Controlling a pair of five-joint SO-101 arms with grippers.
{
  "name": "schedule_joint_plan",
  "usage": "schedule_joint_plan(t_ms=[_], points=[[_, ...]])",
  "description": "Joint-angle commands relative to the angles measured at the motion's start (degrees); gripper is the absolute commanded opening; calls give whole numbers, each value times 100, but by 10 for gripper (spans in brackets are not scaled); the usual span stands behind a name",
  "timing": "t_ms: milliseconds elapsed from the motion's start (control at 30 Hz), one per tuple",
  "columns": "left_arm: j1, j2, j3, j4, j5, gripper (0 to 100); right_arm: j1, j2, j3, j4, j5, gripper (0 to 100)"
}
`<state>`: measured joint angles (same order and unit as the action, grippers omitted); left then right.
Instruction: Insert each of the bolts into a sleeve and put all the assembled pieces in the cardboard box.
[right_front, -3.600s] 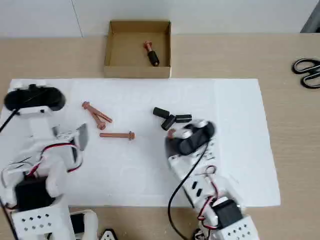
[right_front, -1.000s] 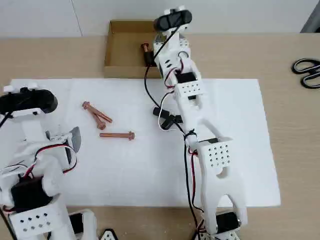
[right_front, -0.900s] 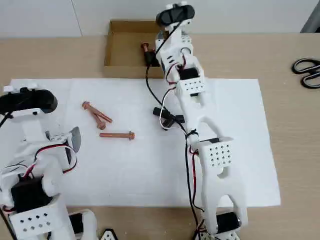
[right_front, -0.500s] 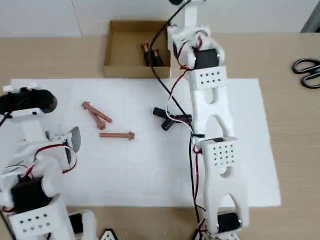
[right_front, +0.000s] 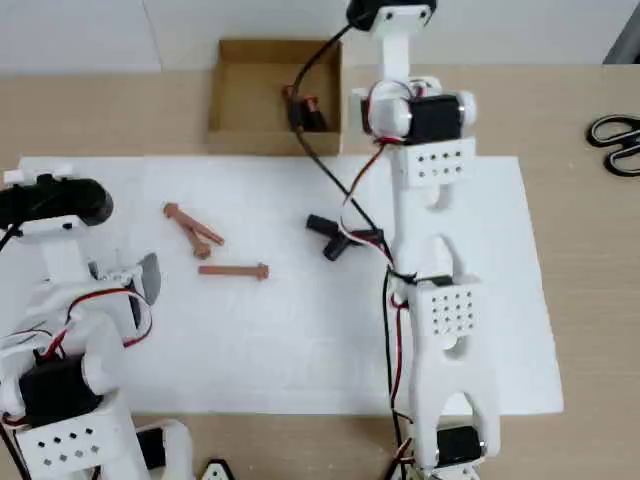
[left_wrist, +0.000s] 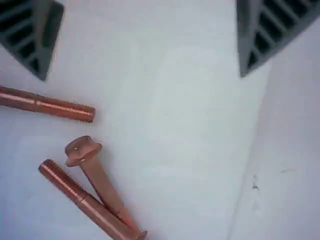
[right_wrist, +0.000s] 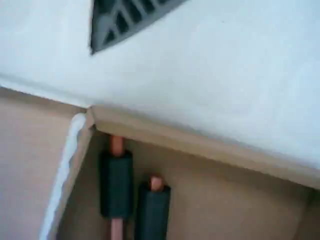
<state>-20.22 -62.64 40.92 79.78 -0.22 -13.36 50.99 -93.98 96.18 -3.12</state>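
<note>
The left gripper (left_wrist: 141, 75) is hovering over the white sheet (right_front: 250, 340) with its jaws standing wide apart, holding nothing. Two crossed bolts (right_front: 193, 225) and a single bolt (right_front: 232, 270) just beside them are lying loose on the sheet near it. Three black sleeves (right_front: 335, 238) are lying clustered near the sheet's centre, beside the right arm (right_front: 435, 300). The right gripper (right_front: 372, 98) is hanging just beside the cardboard box (right_front: 240, 95); whether it is apart or together cannot be determined. Two assembled pieces (right_wrist: 117, 185) are lying side by side inside the box, close to one corner.
</note>
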Motion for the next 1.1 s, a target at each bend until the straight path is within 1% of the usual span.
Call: schedule_joint_plan(t_ms=[0,67,167,267,467,567,633,800,967,1000,1067], points=[[-18,-79,-268,26,-35,233,4,-778,-229,66,35,190],[-18,-79,-268,26,-35,233,4,-963,-70,66,53,190],[-18,-79,-268,26,-35,233,4,-1332,633,66,62,190],[-18,-79,-268,26,-35,233,22,-1938,1653,66,62,190],[-18,-79,-268,26,-35,233,-4,-3319,4167,31,62,190],[-18,-79,-268,26,-35,233,-4,-3618,5345,22,70,190],[-18,-79,-268,26,-35,233,-4,-3723,5881,13,70,190],[-18,-79,-259,26,-35,233,-171,-3864,6532,13,62,190],[-18,-79,-75,26,-35,233,-242,-3574,6673,-22,70,190],[-18,-79,-57,26,-35,233,-268,-3459,6673,-22,123,190],[-35,-79,-48,26,-35,233,-426,-3266,6673,-22,484,190]])
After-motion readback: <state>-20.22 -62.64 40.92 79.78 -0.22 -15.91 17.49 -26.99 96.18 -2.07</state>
